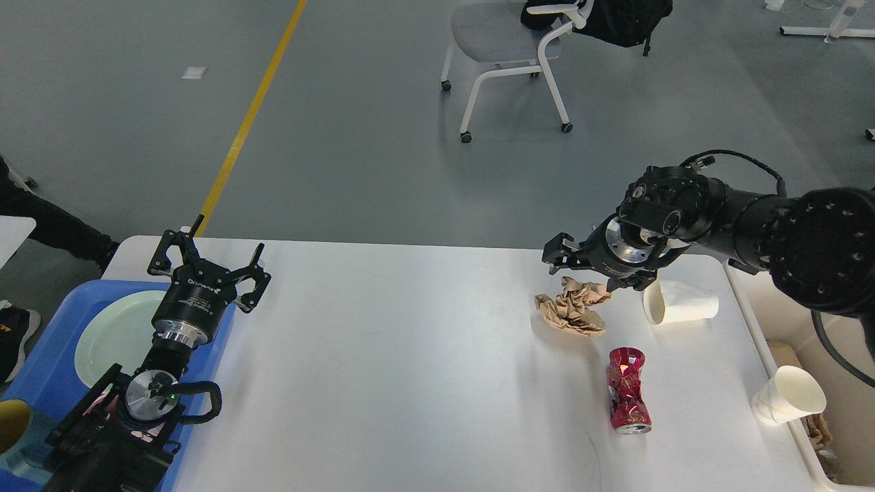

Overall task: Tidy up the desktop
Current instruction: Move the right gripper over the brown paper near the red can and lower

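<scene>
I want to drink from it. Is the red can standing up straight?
No, the red can is crushed and lies on its side on the desktop, its open end toward the near edge.

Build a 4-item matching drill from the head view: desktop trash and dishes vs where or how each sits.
Things:
1. crumpled brown paper
2. red can
3. paper cup on its side
4. pale green plate

Places or states:
A. in the blue tray at the table's left end
B. crushed, lying on the desktop, open end toward the camera
C. just below the right gripper
D. lying with its mouth toward the crumpled paper

Pairs: 1-C, 2-B, 3-D, 4-A
</scene>
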You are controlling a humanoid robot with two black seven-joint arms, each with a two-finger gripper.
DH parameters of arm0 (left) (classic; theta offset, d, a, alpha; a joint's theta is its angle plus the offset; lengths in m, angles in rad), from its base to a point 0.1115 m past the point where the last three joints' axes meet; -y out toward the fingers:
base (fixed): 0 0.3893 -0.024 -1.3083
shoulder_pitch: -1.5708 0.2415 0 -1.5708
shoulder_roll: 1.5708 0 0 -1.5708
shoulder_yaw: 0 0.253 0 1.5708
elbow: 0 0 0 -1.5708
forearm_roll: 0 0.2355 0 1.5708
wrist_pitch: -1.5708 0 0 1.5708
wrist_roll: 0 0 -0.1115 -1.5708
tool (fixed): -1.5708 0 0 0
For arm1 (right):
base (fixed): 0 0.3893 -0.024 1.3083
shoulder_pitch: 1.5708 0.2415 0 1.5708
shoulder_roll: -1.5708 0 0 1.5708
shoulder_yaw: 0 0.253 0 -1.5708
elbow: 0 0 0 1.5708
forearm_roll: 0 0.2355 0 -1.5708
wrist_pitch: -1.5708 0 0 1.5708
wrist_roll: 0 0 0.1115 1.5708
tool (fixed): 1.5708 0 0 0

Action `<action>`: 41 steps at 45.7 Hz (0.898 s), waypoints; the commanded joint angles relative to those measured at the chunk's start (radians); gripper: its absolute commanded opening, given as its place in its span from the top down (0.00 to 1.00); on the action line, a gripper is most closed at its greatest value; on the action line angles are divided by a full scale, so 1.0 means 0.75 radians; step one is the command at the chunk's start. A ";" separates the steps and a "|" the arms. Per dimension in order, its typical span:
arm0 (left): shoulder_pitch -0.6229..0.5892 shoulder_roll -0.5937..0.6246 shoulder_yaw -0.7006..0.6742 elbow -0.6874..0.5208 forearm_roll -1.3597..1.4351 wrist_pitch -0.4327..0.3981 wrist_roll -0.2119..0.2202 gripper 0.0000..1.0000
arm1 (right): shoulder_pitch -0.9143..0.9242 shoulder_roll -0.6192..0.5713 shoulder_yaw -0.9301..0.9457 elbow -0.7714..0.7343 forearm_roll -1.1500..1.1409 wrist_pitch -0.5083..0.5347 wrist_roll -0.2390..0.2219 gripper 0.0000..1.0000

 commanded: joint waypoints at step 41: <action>0.000 0.000 0.000 -0.001 0.000 0.000 0.000 0.04 | -0.489 0.260 -0.027 -0.582 -0.103 -0.201 0.014 0.00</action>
